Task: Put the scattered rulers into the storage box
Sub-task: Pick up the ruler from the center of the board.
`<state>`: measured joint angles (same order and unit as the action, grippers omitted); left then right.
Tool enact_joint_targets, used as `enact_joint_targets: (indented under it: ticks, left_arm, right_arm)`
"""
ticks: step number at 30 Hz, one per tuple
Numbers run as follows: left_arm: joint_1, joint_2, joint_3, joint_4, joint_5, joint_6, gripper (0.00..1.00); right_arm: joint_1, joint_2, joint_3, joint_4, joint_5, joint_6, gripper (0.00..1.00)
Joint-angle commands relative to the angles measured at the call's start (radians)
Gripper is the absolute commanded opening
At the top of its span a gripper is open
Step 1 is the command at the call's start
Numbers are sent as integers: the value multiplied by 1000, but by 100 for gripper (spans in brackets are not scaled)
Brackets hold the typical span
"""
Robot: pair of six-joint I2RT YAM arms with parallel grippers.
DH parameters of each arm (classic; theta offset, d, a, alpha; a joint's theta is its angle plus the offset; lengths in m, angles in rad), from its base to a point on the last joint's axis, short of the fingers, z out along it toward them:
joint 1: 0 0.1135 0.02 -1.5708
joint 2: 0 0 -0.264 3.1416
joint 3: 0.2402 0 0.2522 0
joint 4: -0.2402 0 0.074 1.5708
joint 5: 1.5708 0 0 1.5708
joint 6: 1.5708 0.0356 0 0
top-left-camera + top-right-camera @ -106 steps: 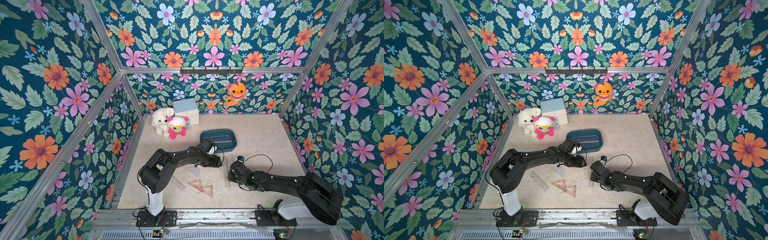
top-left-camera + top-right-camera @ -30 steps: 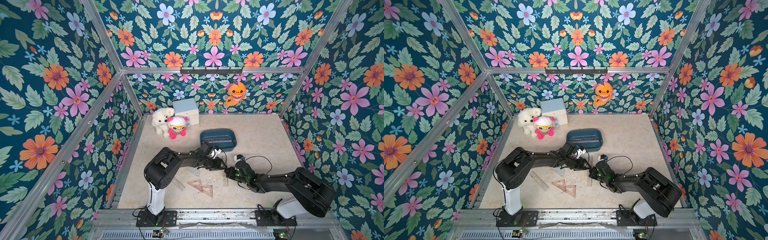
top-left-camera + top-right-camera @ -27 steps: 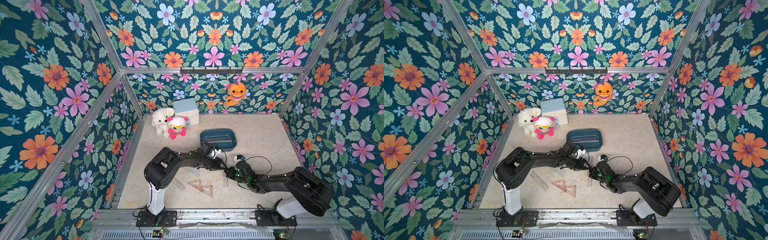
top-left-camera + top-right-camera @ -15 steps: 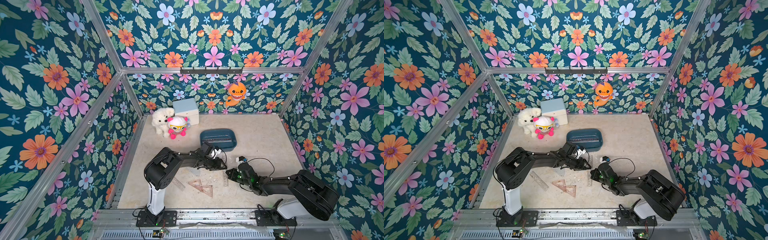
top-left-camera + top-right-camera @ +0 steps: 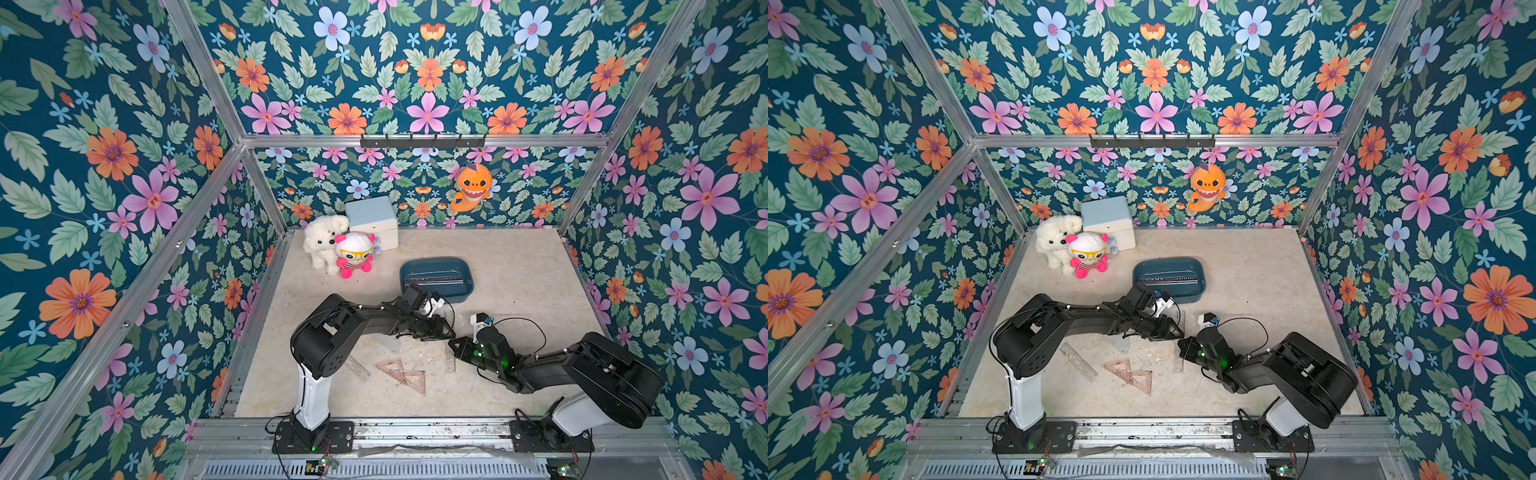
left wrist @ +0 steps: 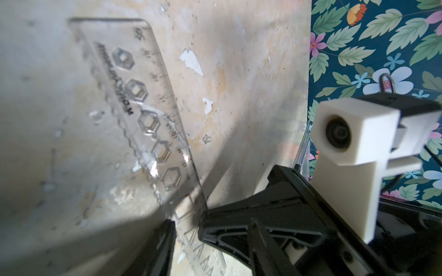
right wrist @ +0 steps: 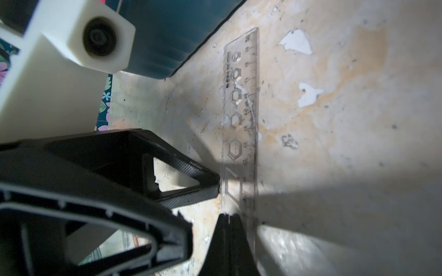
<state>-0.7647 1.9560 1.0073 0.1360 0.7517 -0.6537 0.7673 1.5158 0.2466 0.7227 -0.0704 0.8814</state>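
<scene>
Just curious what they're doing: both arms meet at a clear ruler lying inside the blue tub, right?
Not quite. The left arm and right arm meet at a clear ruler lying on the table, outside the tub; the right wrist view shows it.

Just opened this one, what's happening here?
Both arms meet at a clear straight ruler on the table near the storage box. The left gripper has its fingers apart around it; the right gripper, shut, has its tip at the ruler's edge. Some rulers are in the box; two triangles and another strip lie outside.
</scene>
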Motion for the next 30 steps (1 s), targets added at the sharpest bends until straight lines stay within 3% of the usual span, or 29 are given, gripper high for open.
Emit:
enact_joint_targets:
  ticks: [1,6,15,30]
  left_arm:
    - [-1,14,-16,-179,-111,-17,55]
    - [-1,12,-16,-179,-119,-23,56]
    - [-1,-5,-19,-188,-134,-26,60]
    - [-2,14,-18,-178,-134,-33,59]
  right_arm:
    - [1,-26,-12,-185,13,-8,0]
    - [0,-33,-15,-189,11,-13,0]
    - [1,76,-52,-26,-23,18,0]
    - [0,-92,-46,-154,-31,10,0]
